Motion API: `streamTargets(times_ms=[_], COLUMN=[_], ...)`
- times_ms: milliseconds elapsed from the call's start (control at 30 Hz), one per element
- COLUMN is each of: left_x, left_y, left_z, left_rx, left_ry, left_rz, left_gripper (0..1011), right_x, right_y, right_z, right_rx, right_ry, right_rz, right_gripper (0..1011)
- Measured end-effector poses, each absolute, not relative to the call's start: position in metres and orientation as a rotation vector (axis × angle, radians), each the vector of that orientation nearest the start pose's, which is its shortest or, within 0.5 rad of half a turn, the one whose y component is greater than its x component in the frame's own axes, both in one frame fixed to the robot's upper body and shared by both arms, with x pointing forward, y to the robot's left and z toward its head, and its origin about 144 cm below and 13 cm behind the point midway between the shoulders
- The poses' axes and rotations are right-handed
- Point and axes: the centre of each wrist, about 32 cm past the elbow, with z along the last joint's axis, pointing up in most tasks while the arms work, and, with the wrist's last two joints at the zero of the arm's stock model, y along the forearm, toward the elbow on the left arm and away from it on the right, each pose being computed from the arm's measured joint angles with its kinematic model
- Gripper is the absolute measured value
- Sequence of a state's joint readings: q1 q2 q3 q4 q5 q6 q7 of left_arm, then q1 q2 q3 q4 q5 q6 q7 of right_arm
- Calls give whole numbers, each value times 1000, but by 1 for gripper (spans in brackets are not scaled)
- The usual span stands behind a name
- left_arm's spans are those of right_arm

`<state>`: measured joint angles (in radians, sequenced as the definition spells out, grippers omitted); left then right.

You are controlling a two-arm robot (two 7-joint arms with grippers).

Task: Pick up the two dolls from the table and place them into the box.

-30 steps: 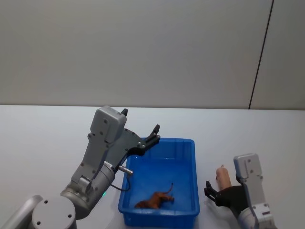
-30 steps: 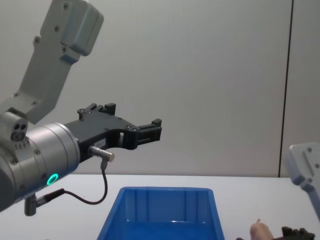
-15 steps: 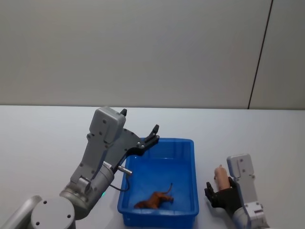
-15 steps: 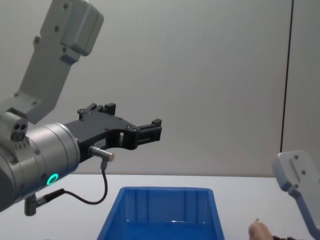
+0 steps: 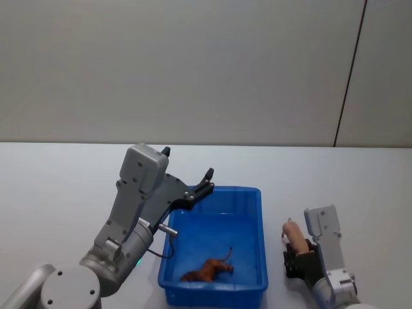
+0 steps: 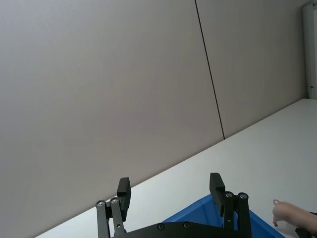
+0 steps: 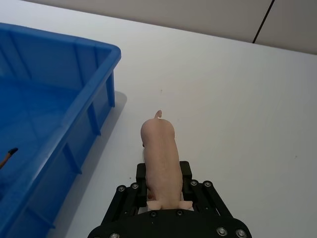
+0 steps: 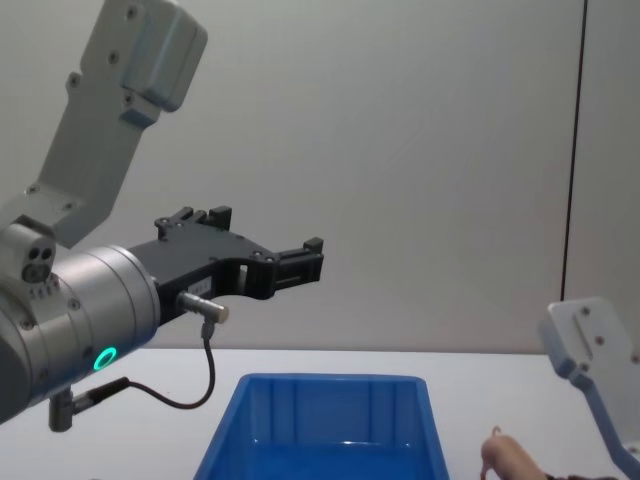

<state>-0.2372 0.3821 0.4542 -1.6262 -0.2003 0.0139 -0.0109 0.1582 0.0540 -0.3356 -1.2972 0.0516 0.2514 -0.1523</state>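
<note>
The pale pink pig-like doll (image 5: 291, 233) (image 7: 161, 156) is between the fingers of my right gripper (image 5: 295, 256) (image 7: 163, 172), which is shut on it just right of the blue box (image 5: 238, 189) (image 7: 74, 43). The doll rests on the white table (image 5: 64, 187). It also shows low in the chest view (image 8: 505, 460) and at the edge of the left wrist view (image 6: 290, 214). The reddish-brown doll (image 5: 207, 269) lies inside the box near its front wall. My left gripper (image 5: 196, 185) (image 6: 170, 191) (image 8: 290, 262) hovers open above the box's far left corner, holding nothing.
The box (image 8: 330, 381) stands in the middle of the table, close to me. Bare white tabletop (image 7: 237, 99) stretches to the right of the box and behind it. A plain grey wall with a dark vertical seam closes off the back.
My right gripper has closed on the pink doll. The left arm has stayed still.
</note>
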Motion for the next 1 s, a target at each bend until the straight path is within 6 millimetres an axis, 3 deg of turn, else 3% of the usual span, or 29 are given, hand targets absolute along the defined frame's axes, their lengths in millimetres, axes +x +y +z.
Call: streamTargets(times_ms=[433, 1000], left_x=[492, 492], left_y=[198, 198], left_z=[1204, 1204], left_rx=[61, 61], left_ry=[-268, -268], left_rz=[1124, 1124], left_gripper=[1001, 1001], right_x=[483, 490], right_y=[-142, -132], right_z=[1115, 1141], right_rx=[-310, -155], right_ry=[79, -17], right_rz=[-1376, -1181], right_gripper=[369, 369])
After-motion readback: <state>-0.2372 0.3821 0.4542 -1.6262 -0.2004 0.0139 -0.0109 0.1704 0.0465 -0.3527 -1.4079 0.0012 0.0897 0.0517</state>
